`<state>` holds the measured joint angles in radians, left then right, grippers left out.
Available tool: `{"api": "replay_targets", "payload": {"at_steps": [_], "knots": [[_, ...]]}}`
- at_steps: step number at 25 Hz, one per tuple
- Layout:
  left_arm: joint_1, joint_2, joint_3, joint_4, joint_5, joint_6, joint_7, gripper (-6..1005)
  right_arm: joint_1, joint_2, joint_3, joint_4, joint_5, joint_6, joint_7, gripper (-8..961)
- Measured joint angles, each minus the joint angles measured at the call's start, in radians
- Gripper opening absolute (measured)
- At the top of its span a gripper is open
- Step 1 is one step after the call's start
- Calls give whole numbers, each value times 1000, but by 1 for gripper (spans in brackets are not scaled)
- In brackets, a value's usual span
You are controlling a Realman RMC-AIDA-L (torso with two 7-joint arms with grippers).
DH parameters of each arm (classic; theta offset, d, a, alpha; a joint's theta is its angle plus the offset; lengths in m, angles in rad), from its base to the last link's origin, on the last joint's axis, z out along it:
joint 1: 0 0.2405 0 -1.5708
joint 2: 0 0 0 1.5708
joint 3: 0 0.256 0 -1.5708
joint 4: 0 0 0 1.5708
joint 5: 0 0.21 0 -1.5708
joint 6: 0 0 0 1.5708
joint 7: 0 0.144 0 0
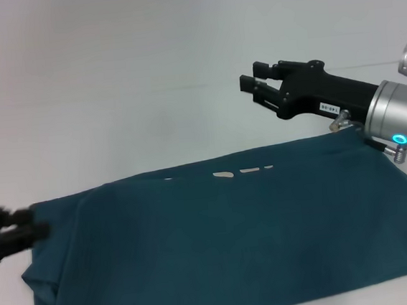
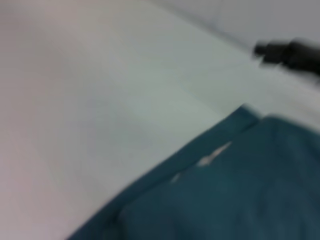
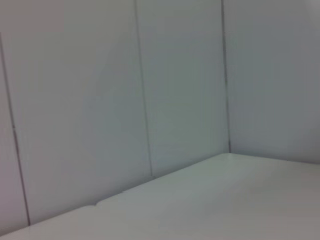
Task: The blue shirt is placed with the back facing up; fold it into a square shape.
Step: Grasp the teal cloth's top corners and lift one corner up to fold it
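The blue shirt (image 1: 234, 243) lies flat across the near half of the white table (image 1: 147, 93), folded over so a few white letters (image 1: 223, 173) peek out along its far edge. My right gripper (image 1: 248, 78) hovers above the table just beyond the shirt's far right corner, open and holding nothing. My left gripper (image 1: 38, 220) is at the shirt's left edge, blurred, its two fingers apart. The left wrist view shows the shirt (image 2: 235, 200), its letters (image 2: 215, 154) and the right gripper (image 2: 280, 52) farther off. The right wrist view shows no shirt.
Bare white table surface stretches beyond the shirt to the far side. Pale wall panels (image 3: 175, 85) rise behind the table's far edge (image 3: 160, 182) in the right wrist view.
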<state>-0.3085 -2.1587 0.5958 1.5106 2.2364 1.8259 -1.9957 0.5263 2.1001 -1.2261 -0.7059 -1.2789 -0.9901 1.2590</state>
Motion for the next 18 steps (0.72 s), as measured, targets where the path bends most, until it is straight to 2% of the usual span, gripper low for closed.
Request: {"api": "replay_targets", "payload": {"at_steps": [3,8,12,18], "knots": [[-5,4,-14,17,114,26,-17,379,13,2,-11,26,41,22,-28,363],[-32,6,-7,-13,221,28,-26,380,47,4,-44,53,57,47,-34,362],[-57,6,-6,-74,251,22,-29,380,54,6,-78,55,59,63,-35,361],[-46,0,-1,-83,278,36,-30,379,48,4,-92,56,59,61,-32,361]]}}
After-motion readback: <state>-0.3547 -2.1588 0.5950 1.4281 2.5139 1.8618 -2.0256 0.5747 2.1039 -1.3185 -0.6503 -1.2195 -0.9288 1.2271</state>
